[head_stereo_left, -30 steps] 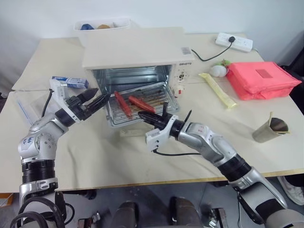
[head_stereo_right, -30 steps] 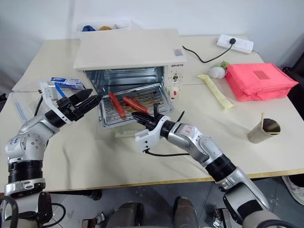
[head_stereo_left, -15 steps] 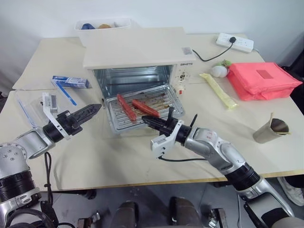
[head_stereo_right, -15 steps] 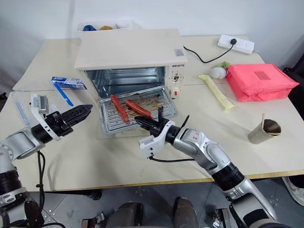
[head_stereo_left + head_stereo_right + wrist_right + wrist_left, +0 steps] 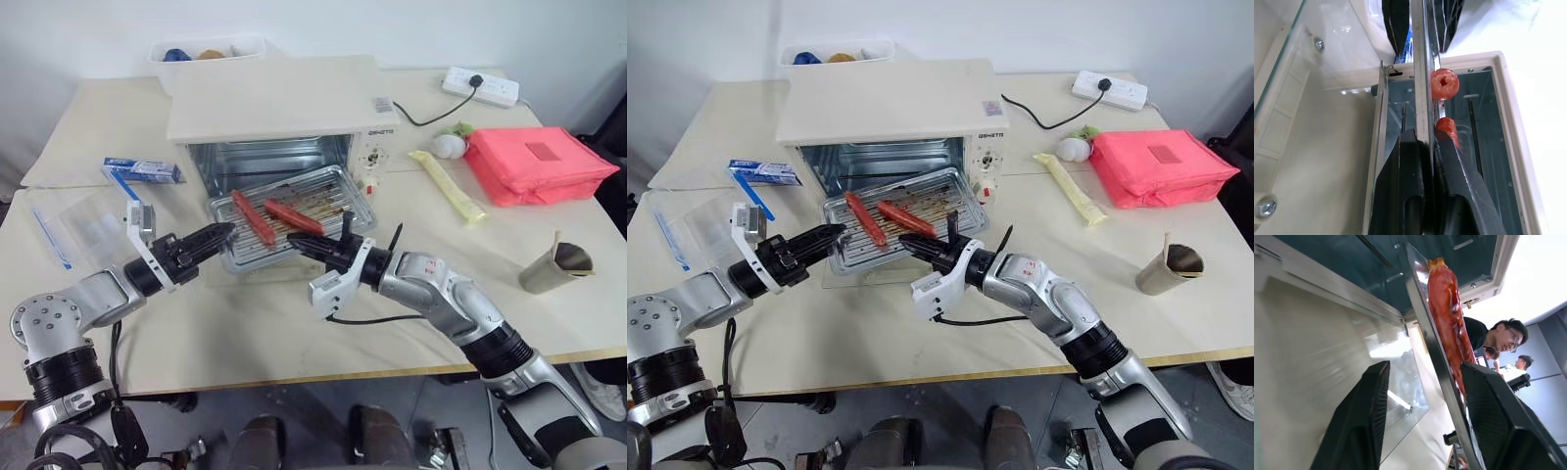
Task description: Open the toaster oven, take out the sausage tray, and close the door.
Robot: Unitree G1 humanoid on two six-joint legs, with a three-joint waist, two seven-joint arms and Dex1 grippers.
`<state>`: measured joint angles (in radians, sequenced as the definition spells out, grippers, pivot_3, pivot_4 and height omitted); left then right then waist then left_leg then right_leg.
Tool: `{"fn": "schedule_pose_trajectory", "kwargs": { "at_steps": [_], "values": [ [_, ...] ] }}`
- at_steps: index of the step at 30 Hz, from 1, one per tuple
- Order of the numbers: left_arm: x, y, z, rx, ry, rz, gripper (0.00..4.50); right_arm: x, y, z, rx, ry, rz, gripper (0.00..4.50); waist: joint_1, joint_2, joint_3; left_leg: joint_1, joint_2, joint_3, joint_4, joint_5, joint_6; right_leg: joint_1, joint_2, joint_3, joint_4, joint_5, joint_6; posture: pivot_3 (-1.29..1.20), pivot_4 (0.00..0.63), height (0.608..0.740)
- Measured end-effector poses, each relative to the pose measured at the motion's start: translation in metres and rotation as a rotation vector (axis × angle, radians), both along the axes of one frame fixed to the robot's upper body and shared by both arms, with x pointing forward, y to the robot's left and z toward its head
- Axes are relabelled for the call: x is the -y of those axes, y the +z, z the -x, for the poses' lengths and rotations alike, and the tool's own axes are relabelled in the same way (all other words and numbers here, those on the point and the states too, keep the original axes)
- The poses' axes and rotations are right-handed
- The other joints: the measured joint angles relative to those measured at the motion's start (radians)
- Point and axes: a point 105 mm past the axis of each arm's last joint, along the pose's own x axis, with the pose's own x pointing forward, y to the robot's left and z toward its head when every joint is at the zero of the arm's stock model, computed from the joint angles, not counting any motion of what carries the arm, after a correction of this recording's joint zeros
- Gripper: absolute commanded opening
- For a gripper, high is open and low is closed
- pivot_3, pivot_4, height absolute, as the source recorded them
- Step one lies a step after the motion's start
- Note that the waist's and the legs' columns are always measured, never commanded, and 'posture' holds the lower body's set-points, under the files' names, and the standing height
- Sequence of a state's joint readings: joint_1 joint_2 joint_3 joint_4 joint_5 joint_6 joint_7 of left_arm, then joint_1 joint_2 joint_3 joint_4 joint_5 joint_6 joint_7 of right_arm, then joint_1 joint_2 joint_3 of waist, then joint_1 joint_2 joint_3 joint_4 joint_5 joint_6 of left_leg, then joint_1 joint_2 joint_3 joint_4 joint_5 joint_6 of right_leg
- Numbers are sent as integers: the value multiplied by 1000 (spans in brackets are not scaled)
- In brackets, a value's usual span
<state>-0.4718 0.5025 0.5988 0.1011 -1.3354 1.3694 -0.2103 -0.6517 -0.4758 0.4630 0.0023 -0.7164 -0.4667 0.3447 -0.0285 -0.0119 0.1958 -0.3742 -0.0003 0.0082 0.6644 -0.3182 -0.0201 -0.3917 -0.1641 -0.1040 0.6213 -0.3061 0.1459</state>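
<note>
Sausage tray (image 5: 290,215) sits half out of the toaster oven (image 5: 284,122), above the dropped door (image 5: 884,272). Right hand (image 5: 312,245) pinches its front rim; left hand (image 5: 217,235) straddles the side rim, not yet clamped. Thin stiff metal, probably light, but the sausages (image 5: 253,215) could roll, so keep it level, gripping both rims.

I'm in a lab-like room: bare white wall (image 5: 411,29), plain work tables (image 5: 245,343), a person (image 5: 1493,340) watching nearby.

Left gripper back at the tray

The left gripper (image 5: 223,233) has swung back in, its jaws now straddling the sausage tray's (image 5: 328,183) near-left edge.
</note>
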Motion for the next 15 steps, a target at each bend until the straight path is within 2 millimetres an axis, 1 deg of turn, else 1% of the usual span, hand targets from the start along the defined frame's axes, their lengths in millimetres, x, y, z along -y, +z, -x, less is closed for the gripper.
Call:
{"fn": "schedule_pose_trajectory", "kwargs": {
  "at_steps": [4, 8, 12, 13, 15],
  "values": [
    [2, -6, -1, -42, -16, 15, 2429, -1, -2, 0, -7, 10, 13, 0, 0, 0, 0, 0, 0, 0, 0, 0, 0, 0, 0, 0, 0, 0, 0, 0, 150, 740],
    [7, -6, -1, -51, -39, 30, 2429, -3, -3, 1, -12, 21, 10, 0, 0, 0, 0, 0, 0, 0, 0, 0, 0, 0, 0, 0, 0, 0, 0, 0, 150, 740],
    [12, -7, -6, -78, -55, 83, 1658, -5, -3, 1, -24, 33, 15, 0, 1, 0, 0, 0, 0, 0, 0, 0, 0, 0, 0, 0, 0, 0, 0, 0, 150, 740],
    [13, -8, -7, -89, -55, 98, 1319, -6, -2, 2, -30, 41, 20, 0, 1, 0, 0, 0, 0, 0, 0, 0, 0, 0, 0, 0, 0, 0, 0, 0, 150, 740],
    [16, -8, -7, -99, -64, 125, 843, -6, -4, 1, -55, 45, 28, 0, 1, 0, 0, 0, 0, 0, 0, 0, 0, 0, 0, 0, 0, 0, 0, 0, 150, 740]
  ]
}}
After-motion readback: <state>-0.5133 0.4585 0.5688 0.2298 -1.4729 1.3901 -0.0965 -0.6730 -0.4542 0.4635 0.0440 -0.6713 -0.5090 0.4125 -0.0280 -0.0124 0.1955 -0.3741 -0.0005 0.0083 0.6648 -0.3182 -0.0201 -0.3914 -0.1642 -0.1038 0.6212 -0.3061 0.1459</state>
